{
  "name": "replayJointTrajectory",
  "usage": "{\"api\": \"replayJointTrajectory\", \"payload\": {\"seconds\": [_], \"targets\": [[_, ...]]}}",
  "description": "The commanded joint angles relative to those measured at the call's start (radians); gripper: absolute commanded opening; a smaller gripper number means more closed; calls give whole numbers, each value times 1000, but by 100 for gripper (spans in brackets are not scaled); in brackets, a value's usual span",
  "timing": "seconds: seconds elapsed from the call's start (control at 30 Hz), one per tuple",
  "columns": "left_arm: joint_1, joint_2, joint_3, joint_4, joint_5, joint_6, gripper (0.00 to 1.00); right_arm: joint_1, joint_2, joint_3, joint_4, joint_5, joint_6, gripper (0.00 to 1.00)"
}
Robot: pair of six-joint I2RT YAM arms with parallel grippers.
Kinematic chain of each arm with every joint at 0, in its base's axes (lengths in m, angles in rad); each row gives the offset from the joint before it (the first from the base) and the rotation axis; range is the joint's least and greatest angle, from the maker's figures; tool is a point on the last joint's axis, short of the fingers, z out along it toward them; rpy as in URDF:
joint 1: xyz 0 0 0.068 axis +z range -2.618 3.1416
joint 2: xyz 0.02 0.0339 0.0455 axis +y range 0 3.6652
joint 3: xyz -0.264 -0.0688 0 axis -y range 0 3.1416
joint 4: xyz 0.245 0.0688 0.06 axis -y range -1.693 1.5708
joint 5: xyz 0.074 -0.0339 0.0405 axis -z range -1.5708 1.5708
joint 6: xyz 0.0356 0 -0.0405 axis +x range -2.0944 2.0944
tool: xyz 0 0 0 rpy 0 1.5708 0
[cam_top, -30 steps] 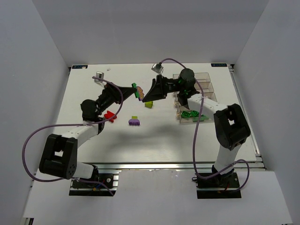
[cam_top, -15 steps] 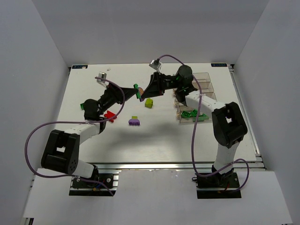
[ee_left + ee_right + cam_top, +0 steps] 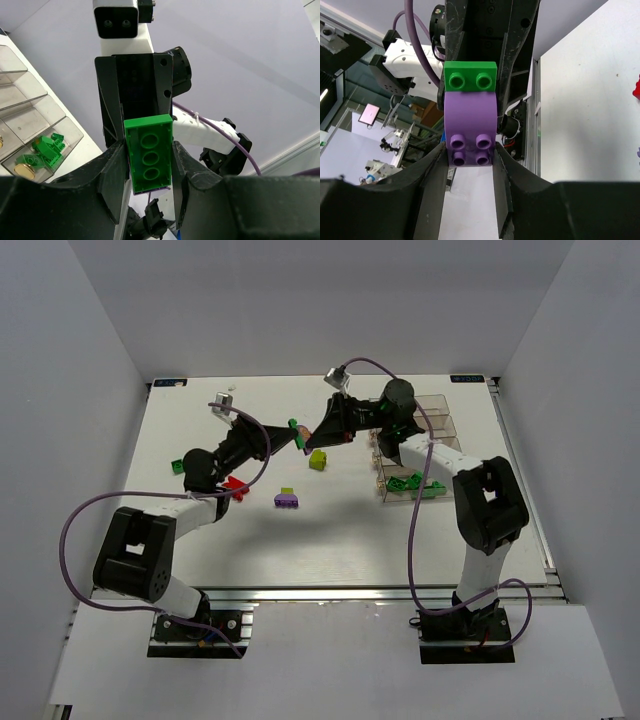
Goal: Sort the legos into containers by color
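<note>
Early going: only green legos (image 3: 405, 482) binned, in the nearest of the containers (image 3: 440, 415), 3 o'clock. Mid-air toward 12, left gripper (image 3: 148, 150) clamped on green brick (image 3: 148, 160), right gripper (image 3: 469, 147) pinching joined purple brick (image 3: 470, 125). Unsorted: red brick (image 3: 234, 485) at 9, yellow-green brick (image 3: 318, 460) centre.

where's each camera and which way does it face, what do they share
Top external: above and behind the robot, looking down at the table; left arm and right arm show, left tool and right tool tip to tip.
Left wrist: on the left arm, looking along its fingers at the green brick they pinch, right tool and containers beyond.
Right wrist: on the right arm, facing the left tool; its fingers pinch the purple brick.
Shared: both wrist views show the joined bricks from opposite ends.
</note>
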Motion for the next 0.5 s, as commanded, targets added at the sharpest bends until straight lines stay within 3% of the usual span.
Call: {"api": "replayJointTrajectory", "payload": {"seconds": [0.0,0.47], "targets": [[-2,-8,22,80,34,-8,6,-61,-17,-8,97,16,24,0],[-2,32,50,94,43,-30,5,-160,-54,-82,89,6,-16,0]]}}
